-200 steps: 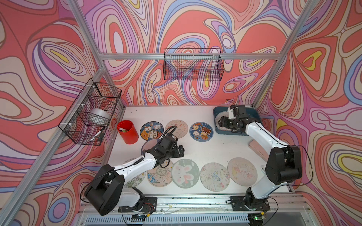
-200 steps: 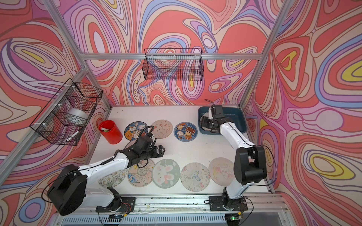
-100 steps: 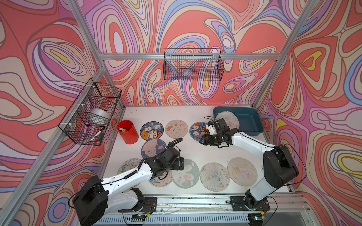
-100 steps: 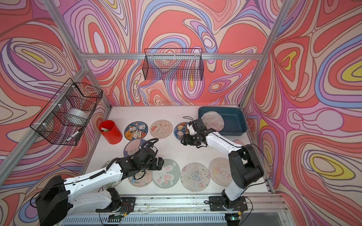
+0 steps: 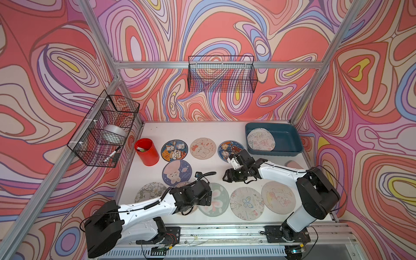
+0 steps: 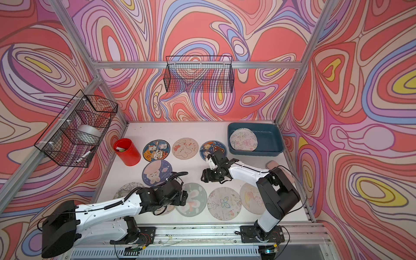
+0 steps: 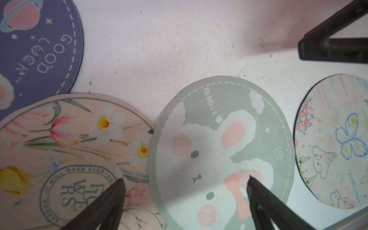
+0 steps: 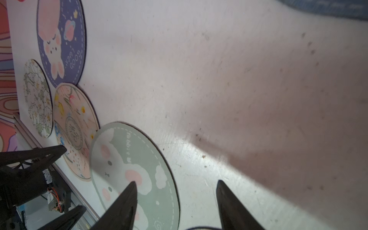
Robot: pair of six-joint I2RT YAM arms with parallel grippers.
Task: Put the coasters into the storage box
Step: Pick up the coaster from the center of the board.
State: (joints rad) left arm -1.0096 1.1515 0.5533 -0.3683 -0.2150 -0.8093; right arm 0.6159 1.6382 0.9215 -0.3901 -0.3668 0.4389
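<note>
Left gripper (image 7: pixel 185 179): jaws spread wide and empty, tips poised over the grey-green rabbit coaster (image 7: pixel 219 151), well to the left of the storage box (image 5: pixel 288 137) and in front of it. Right gripper (image 8: pixel 176 181): jaws parted, nothing between them, above bare table (image 8: pixel 239 99) between that coaster and the box. One beige coaster (image 5: pixel 261 141) lies inside the box at its left end; the other coasters (image 5: pixel 202 148) lie flat on the table, left of the box or in front of it.

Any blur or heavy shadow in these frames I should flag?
Right wrist view: the blue coaster's edge is smeared, and a broad shadow crosses the table. Left wrist view: sharp, with a soft shadow over the rabbit coaster. Both top views: crisp, evenly lit.
</note>
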